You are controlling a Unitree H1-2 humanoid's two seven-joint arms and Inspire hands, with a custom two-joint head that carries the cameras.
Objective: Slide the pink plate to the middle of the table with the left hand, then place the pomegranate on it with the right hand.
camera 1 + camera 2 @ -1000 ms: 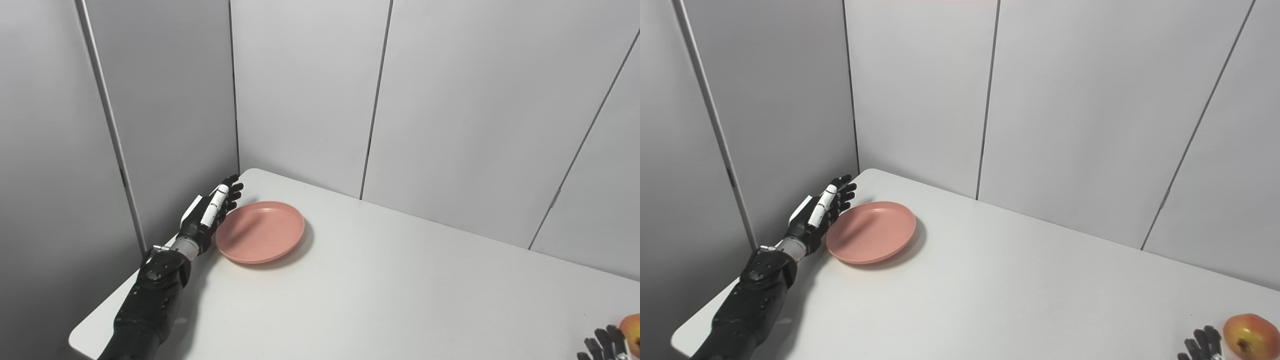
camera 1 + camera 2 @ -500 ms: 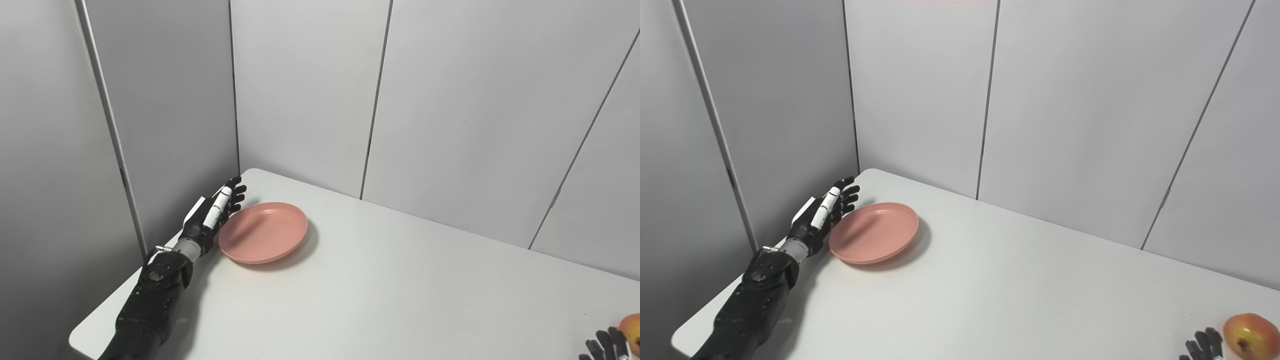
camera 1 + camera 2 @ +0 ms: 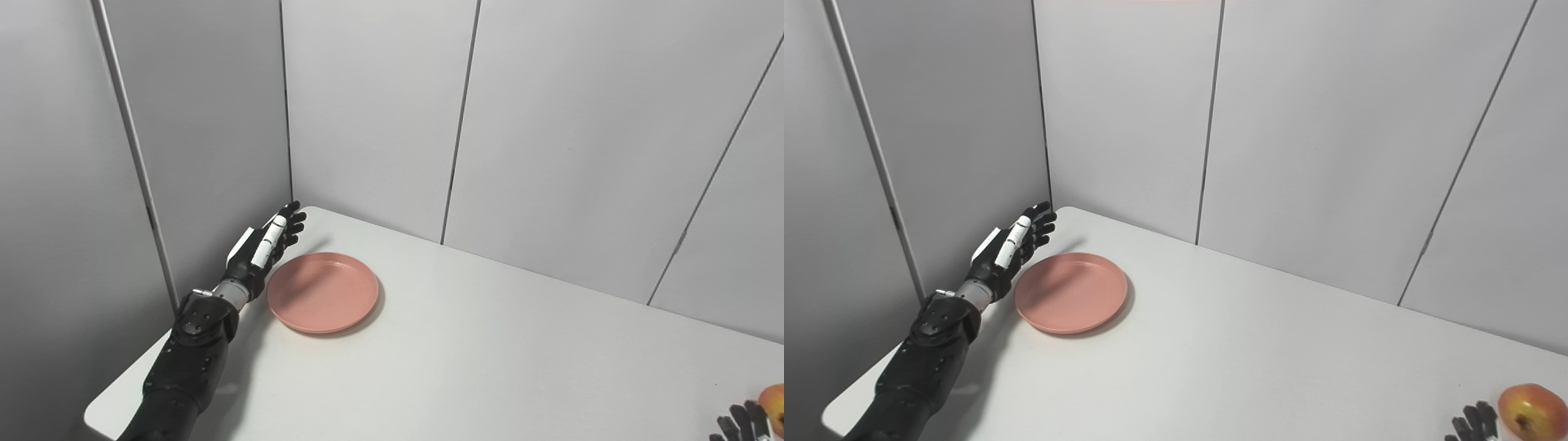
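Left hand (image 3: 264, 248) is edge-on beside the plate (image 3: 323, 292), fingers straight and spread, holding nothing, set to push it; contact unclear. Plate lies flat near the table's (image 3: 490, 367) far left corner. Right hand (image 3: 1473, 425) is barely visible beside the pomegranate (image 3: 1531, 411), its fingers' state unclear.

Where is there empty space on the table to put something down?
The widest bare stretch of table lies between the pink plate and the pomegranate. It is tight at the far left corner, where the left hand stands beside the plate, and at the right edge by the right hand.
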